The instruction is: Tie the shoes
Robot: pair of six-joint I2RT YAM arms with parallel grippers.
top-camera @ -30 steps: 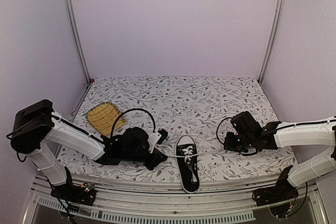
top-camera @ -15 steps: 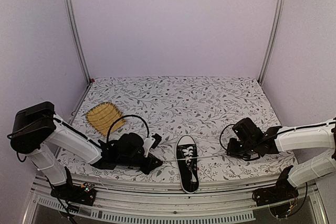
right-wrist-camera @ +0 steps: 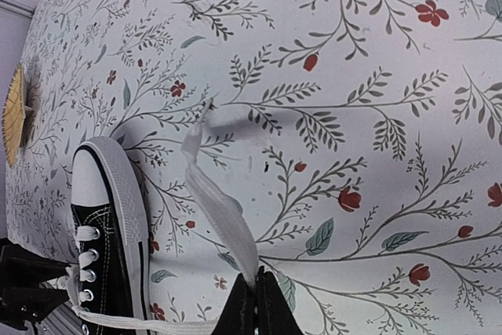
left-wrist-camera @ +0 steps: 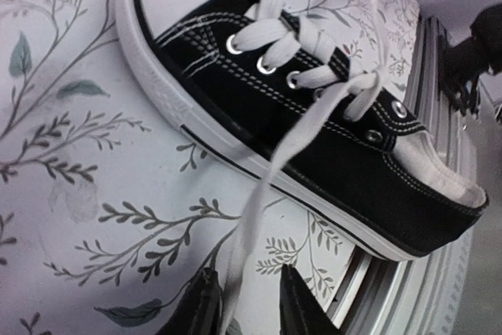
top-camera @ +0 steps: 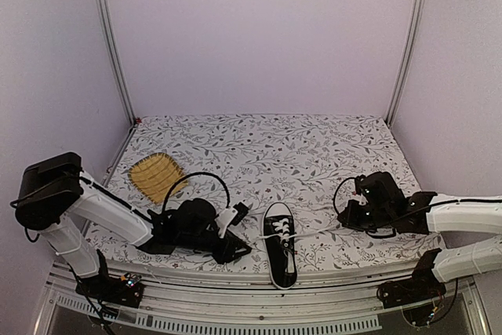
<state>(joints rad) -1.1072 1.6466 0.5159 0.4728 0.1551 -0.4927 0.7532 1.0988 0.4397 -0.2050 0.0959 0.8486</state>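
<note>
Blk canvas sneaker [top-camera: 281,255]; flat white lace [right-wrist-camera: 220,202] pinched in R end effector [right-wrist-camera: 256,282]; L end effector [left-wrist-camera: 245,278] parted.

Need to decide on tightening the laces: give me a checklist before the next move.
1. Right gripper shut on white lace end: ok.
2. Left gripper gripping the other lace end: not ok, jaws apart, lace loose between them.
3. Black sneaker upright on the floral cloth: ok.
4. Bow tied: not ok, only one end is held.
5. Yellow woven mat clear of the laces: ok.
</note>
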